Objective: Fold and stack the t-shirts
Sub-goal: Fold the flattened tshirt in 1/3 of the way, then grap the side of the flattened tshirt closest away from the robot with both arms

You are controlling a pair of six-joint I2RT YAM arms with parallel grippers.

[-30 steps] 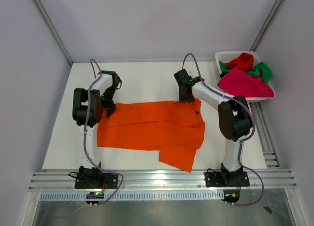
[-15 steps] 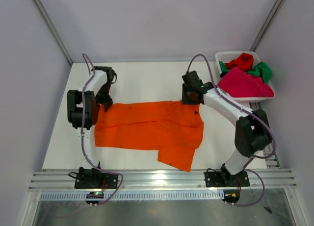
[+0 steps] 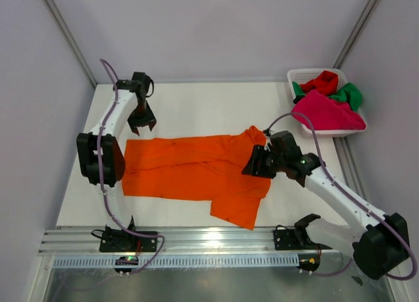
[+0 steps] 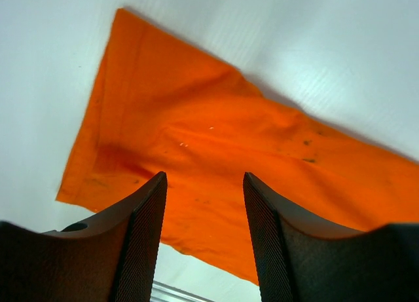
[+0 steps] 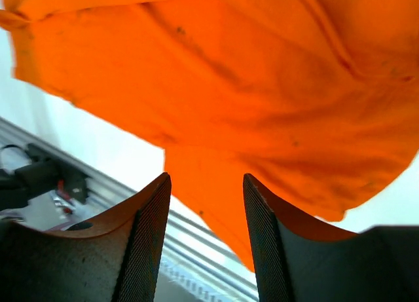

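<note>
Left gripper (image 3: 141,123): jaws apart, empty, just off the far left corner of orange t-shirt (image 3: 190,168), spread flat on table (image 3: 196,105). Right gripper (image 3: 254,166): jaws apart, empty, above its right side. Basket (image 3: 296,74), far right: pink t-shirt (image 3: 327,113), red t-shirt (image 3: 322,81), green t-shirt (image 3: 351,94) heaped inside.

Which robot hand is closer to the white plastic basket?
Right. The right gripper is over the bright orange t-shirt's end nearest the basket; the left gripper is beyond its other end.
</note>
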